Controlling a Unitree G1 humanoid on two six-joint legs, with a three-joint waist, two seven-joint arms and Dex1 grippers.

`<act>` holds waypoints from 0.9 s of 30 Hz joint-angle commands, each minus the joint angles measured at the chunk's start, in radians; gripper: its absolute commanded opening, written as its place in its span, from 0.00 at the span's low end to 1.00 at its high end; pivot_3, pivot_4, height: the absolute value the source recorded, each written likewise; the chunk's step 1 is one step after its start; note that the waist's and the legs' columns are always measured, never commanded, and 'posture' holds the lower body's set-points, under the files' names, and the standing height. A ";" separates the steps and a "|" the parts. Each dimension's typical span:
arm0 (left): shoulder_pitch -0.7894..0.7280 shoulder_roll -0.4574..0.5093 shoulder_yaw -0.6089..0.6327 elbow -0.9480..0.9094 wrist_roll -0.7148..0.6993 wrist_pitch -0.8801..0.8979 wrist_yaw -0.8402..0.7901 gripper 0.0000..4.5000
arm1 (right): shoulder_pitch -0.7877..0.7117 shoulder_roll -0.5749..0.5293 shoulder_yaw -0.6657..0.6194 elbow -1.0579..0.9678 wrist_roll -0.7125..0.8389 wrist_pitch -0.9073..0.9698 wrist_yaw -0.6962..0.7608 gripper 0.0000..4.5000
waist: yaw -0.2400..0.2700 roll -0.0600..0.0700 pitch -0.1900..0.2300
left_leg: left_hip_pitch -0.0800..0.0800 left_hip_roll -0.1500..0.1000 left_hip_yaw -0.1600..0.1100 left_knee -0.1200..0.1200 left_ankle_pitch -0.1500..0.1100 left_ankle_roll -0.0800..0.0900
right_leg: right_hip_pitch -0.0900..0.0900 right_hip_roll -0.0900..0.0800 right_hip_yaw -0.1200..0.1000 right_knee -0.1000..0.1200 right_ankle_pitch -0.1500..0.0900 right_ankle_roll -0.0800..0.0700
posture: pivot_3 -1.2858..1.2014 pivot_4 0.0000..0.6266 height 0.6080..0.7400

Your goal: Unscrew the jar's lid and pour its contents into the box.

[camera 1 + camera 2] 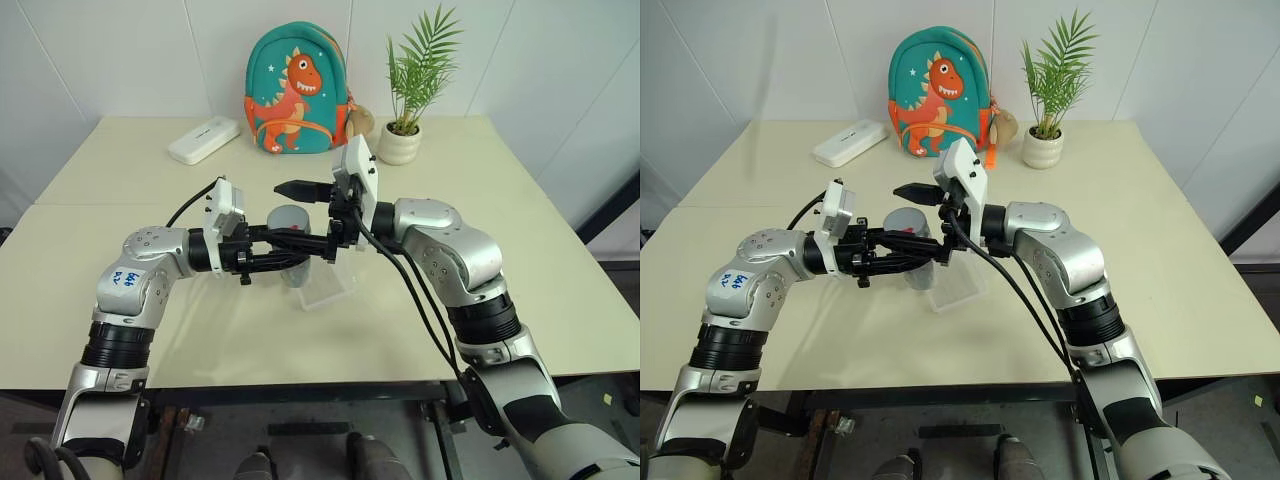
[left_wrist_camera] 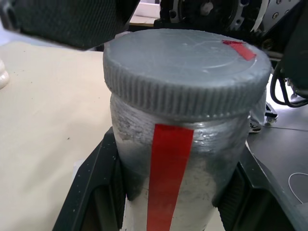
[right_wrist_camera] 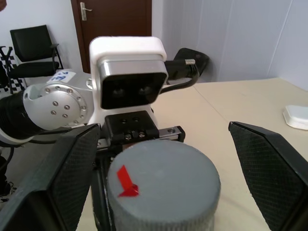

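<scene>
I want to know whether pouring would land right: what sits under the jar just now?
The jar, held in the left gripper, hangs above the clear box on the table. Arms hide part of the box, so its inside cannot be fully seen.

Clearances about the lid (image 3: 161, 185): open gaps are left on both sides between it and the spread fingers (image 3: 269, 168) of the right gripper (image 1: 310, 215). Passage below is blocked by the left gripper (image 1: 300, 250) clamped on the jar (image 2: 178, 192). The box (image 1: 325, 288) lies just beneath; broad bare worktop (image 1: 120, 200) is offered elsewhere.
</scene>
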 commanded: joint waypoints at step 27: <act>0.002 0.005 0.032 -0.036 -0.001 -0.002 0.008 0.43 | 0.000 -0.289 -0.212 0.115 0.096 0.044 0.139 0.99 | -0.007 0.000 0.000 | 0.001 0.000 0.003 0.000 0.000 0.000 | 0.000 0.000 0.003 0.000 0.000 0.001 | 0.52 0.24 1.00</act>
